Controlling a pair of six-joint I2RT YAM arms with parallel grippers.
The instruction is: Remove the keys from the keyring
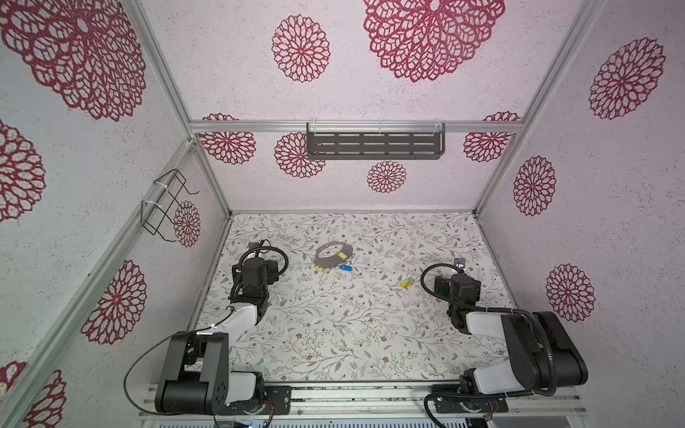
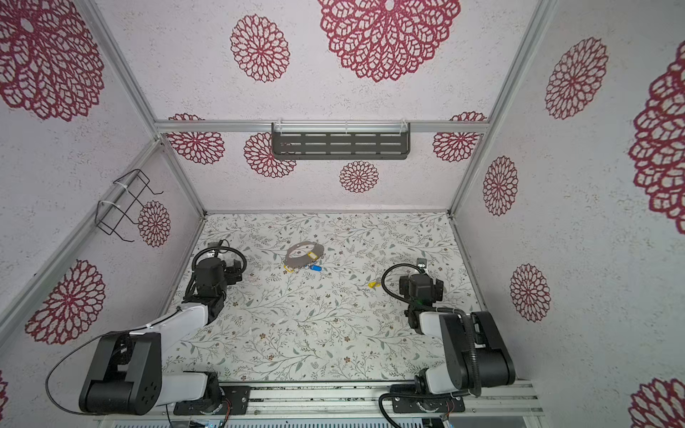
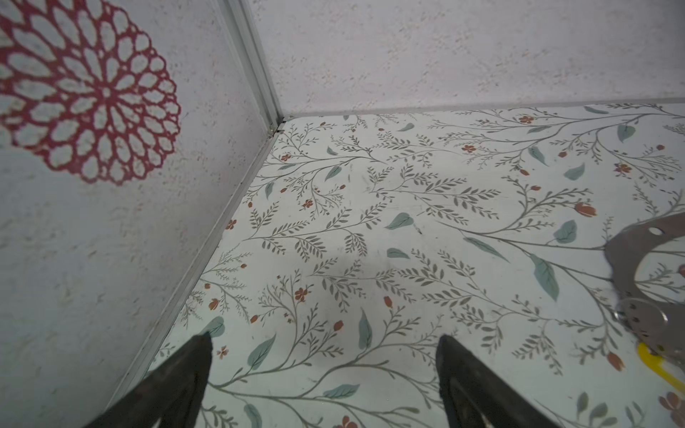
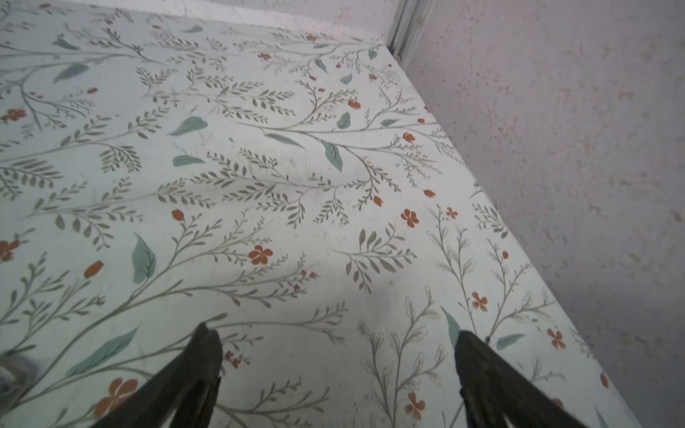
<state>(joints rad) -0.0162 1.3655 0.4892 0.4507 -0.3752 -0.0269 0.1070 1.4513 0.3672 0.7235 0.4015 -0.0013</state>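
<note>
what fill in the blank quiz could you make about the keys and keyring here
1. The left gripper holds nothing; its jaws stand ____.
2. The lone key lies apart from the keyring, on the side of the right gripper; its colour is ____.
3. One key by the keyring's near edge is not yellow but ____.
Missing words: open; yellow; blue.

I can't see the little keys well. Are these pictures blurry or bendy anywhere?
In both top views the walls lean outward and the keys look tiny and soft; in the left wrist view the keyring is cut off, slightly blurred; in the right wrist view the right pincer looks dark, fuzzy.
</note>
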